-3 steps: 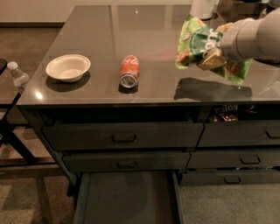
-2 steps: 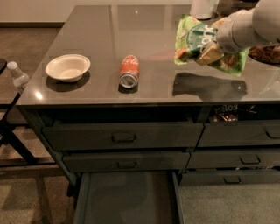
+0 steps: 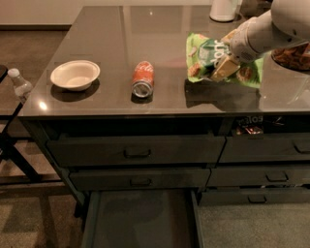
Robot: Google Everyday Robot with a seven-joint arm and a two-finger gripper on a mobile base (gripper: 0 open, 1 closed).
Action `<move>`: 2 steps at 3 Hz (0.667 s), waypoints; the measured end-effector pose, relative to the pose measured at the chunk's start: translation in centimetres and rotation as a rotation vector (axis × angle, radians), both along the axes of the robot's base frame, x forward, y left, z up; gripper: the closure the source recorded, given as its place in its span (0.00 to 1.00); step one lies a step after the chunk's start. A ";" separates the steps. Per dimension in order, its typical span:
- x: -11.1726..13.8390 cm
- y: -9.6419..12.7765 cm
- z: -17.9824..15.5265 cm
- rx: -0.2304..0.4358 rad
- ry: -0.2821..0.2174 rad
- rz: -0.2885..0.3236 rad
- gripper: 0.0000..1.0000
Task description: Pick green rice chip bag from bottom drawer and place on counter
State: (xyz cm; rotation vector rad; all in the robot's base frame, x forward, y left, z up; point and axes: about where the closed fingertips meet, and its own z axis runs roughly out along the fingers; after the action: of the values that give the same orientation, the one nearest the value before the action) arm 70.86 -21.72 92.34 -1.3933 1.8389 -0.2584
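The green rice chip bag (image 3: pixel 206 57) is light green with a dark round logo and hangs just above the right part of the counter (image 3: pixel 145 34). My gripper (image 3: pixel 224 63) comes in from the upper right and is shut on the bag's middle, its tan fingers (image 3: pixel 225 68) pressing the crinkled film. The bag's shadow lies on the counter below it. The bottom drawer (image 3: pixel 143 218) of the left stack stands pulled out, with a bare dark inside.
A red soda can (image 3: pixel 142 78) lies on its side mid-counter. A white bowl (image 3: pixel 75 74) sits at the left. A white container (image 3: pixel 223 8) stands at the back, a snack bowl (image 3: pixel 293 54) at the right edge. A bottle (image 3: pixel 20 85) stands left of the counter.
My gripper has carried the bag slightly left and lower toward the counter top. The can, the bowl and the drawer have not moved.
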 end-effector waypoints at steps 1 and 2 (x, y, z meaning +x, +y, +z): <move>-0.6 0.8 -1.8 -0.005 0.058 0.058 1.00; -0.9 1.8 -3.1 -0.021 0.094 0.104 1.00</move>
State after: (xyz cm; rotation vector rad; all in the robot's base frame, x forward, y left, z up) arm 69.92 -19.93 89.21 -1.5341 1.8370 -0.1614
